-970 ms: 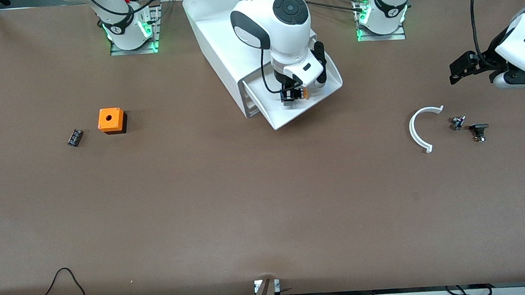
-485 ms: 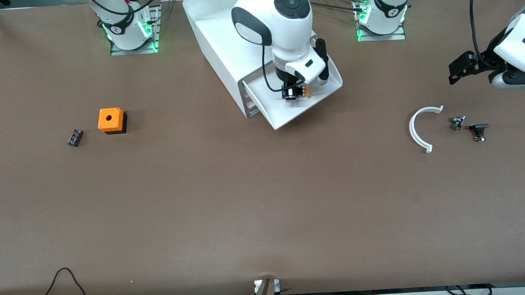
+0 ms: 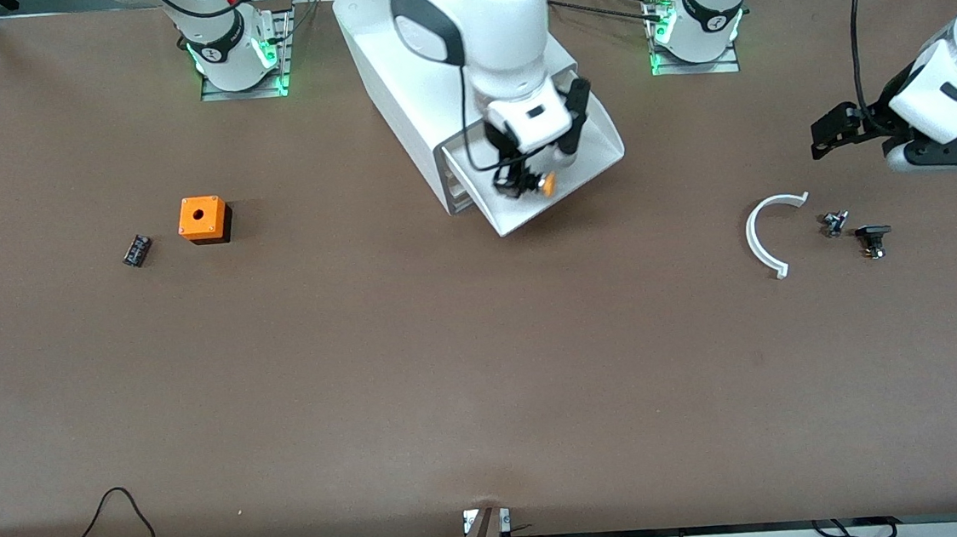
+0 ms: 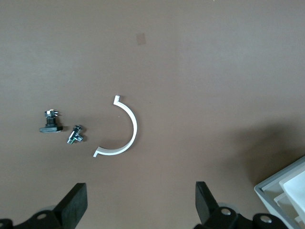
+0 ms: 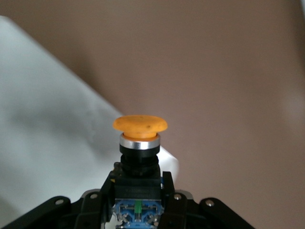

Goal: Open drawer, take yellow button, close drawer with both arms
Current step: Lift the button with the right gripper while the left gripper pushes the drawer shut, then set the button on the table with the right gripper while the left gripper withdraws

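The white cabinet [image 3: 394,62] stands at the table's middle near the arms' bases. Its uppermost drawer [image 3: 525,212] is pulled out. My right gripper [image 3: 516,183] is over the open drawer and is shut on the button [image 3: 546,184], held clear of the tray. In the right wrist view the button's orange cap [image 5: 140,125] sits on a dark body clamped in the right gripper [image 5: 138,191], with the drawer's white floor [image 5: 47,119] below. My left gripper [image 3: 820,132] is open and empty over the table toward the left arm's end; the left wrist view shows its fingers [image 4: 74,205] wide apart.
An orange cube with a hole [image 3: 202,218] and a small black part [image 3: 136,249] lie toward the right arm's end. A white arc piece [image 3: 762,238] and two small dark parts [image 3: 834,223] [image 3: 872,237] lie below the left gripper, also in the left wrist view [image 4: 126,133].
My right gripper has risen out of the drawer with the button in it and shifted slightly toward the right arm's end. The left gripper has moved only a little.
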